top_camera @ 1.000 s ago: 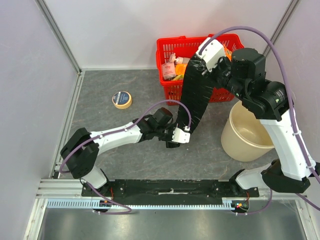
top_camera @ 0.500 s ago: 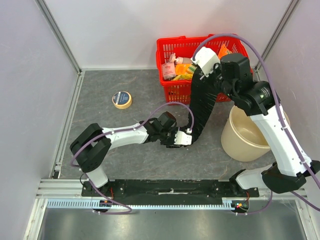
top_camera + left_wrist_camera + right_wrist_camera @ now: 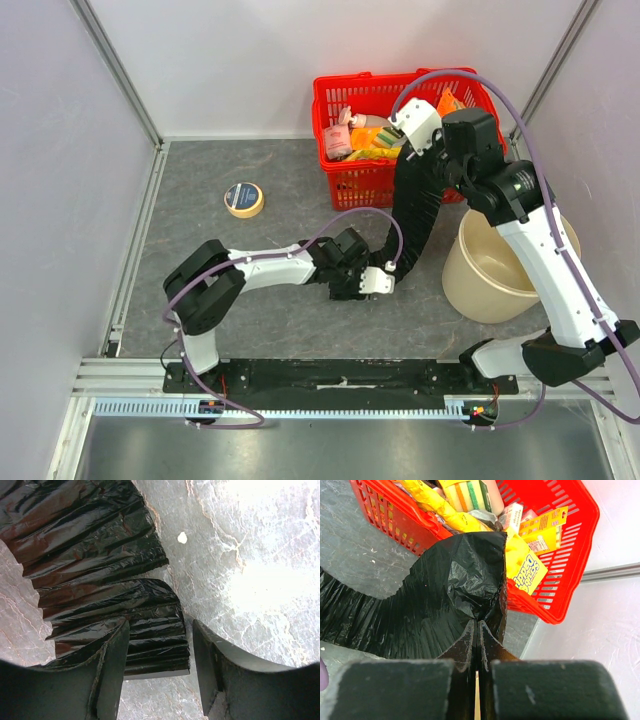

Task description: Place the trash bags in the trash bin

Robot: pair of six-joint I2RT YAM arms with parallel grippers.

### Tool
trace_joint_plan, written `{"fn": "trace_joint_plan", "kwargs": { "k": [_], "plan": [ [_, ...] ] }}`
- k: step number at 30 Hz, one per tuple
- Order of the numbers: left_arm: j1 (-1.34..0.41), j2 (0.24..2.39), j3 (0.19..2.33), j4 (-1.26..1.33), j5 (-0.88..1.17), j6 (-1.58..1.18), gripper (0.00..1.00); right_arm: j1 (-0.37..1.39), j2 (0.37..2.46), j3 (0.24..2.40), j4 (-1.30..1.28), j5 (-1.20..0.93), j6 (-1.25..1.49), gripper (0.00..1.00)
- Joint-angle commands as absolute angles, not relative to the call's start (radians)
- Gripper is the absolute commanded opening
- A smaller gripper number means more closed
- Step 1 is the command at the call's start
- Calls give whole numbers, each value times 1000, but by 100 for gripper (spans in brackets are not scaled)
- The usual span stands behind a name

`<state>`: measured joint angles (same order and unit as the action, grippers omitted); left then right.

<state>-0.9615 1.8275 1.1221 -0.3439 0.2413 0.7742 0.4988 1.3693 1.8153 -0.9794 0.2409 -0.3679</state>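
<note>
The trash bags are a long strip of pleated black plastic, hanging from in front of the red basket down to the table. My right gripper is shut on the strip's top end, its fingers pressed together on the plastic. My left gripper is low over the table at the strip's bottom end. Its jaws stand open around that end, with a gap on the right side. The trash bin, a round beige bucket, stands right of the strip, under the right arm.
A red plastic basket full of packets stands at the back, just behind the right gripper and close to it. A roll of tape lies at the left. Pale walls close in the grey table on three sides.
The right gripper has carried the strip's top to the right, toward the bin. The left arm came down toward the table, and its jaws have widened off the strip's bottom end.
</note>
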Motion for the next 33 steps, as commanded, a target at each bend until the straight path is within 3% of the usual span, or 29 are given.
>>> {"fn": "trace_joint_plan", "kwargs": {
  "k": [1, 6, 10, 20, 33],
  "plan": [
    [-968, 1876, 1160, -376, 221, 770, 61, 486, 1336, 1801, -943, 216, -374, 0],
    [-966, 1925, 1183, -442, 212, 825, 59, 472, 1325, 1781, -940, 204, -376, 0],
    [-966, 1956, 1186, -486, 222, 861, 52, 459, 1322, 1770, -936, 196, -382, 0],
    [-966, 1964, 1134, -483, 230, 867, 3, 425, 1328, 1755, -933, 150, -380, 0],
    [-896, 1744, 1049, -517, 322, 816, 2, 423, 1339, 1632, -965, 9, -334, 0]
  ]
}}
